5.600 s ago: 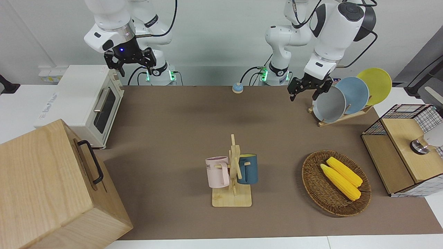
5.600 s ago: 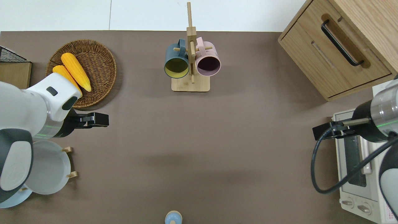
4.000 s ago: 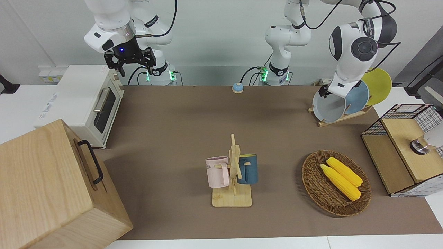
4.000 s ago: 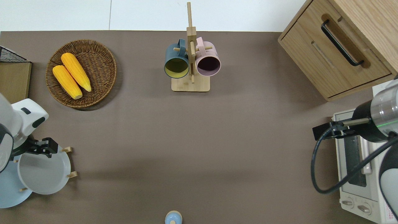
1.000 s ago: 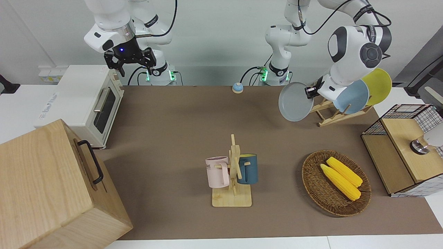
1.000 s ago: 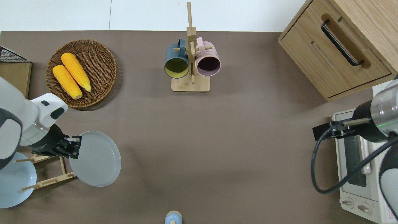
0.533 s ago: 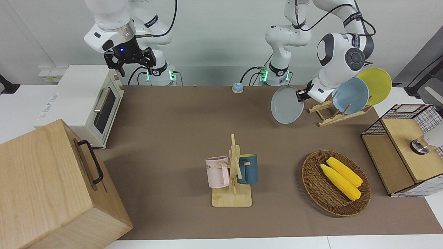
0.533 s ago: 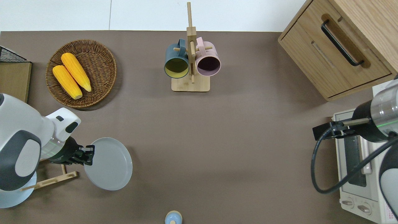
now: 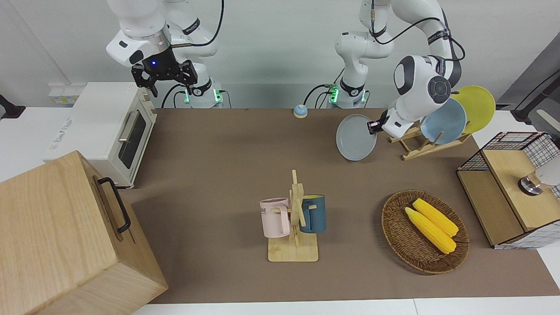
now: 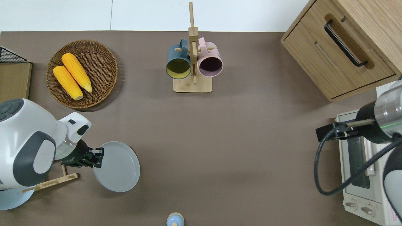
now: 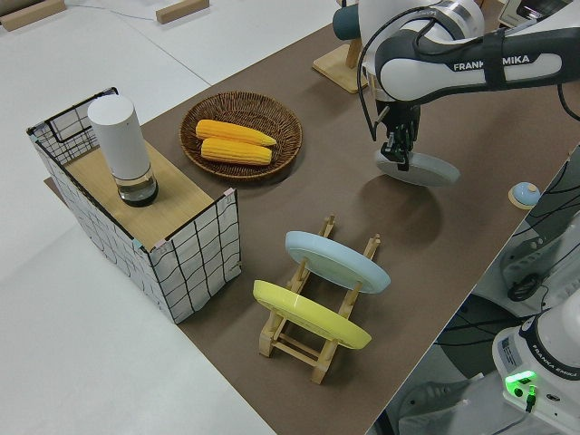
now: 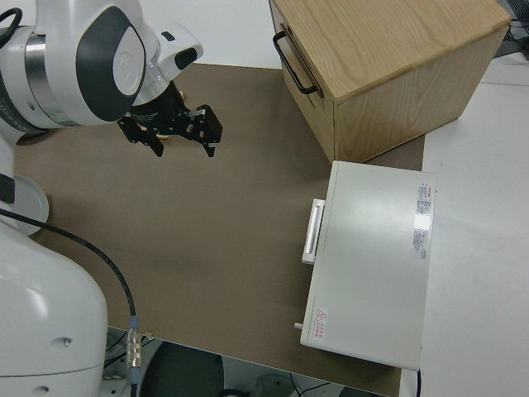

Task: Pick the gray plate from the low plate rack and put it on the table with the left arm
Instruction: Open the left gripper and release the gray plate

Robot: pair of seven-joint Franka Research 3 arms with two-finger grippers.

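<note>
- Front view: the left gripper [image 9: 373, 126] is clamped on the rim of the gray plate [image 9: 356, 137], which hangs tilted in the air, clear of the low plate rack [image 9: 415, 144]. The light blue plate [image 9: 446, 120] and the yellow plate [image 9: 476, 107] lean in the rack. The right arm is parked, the right gripper [image 9: 163, 77] with its fingers spread apart.
- Overhead view: the left gripper [image 10: 95, 158] pinches the plate's edge on the side toward the rack; the gray plate [image 10: 116, 166] is over bare brown table [image 10: 238, 147], beside the low plate rack [image 10: 50, 182] toward the table's middle. The wicker basket [image 10: 103, 67] of corn and the mug tree [image 10: 192, 84] lie farther from the robots, well apart from the plate.
- Left side view: the gray plate [image 11: 421, 169] looks tilted and held up off the table [image 11: 299, 217]. The emptied slots of the low plate rack [image 11: 313, 349] show beside the two remaining plates.
- Judgement: the pick looks done and the placing step is in hand. The next move calls for lowering the plate flat onto the mat, then opening the fingers and lifting away without dragging the rim.
</note>
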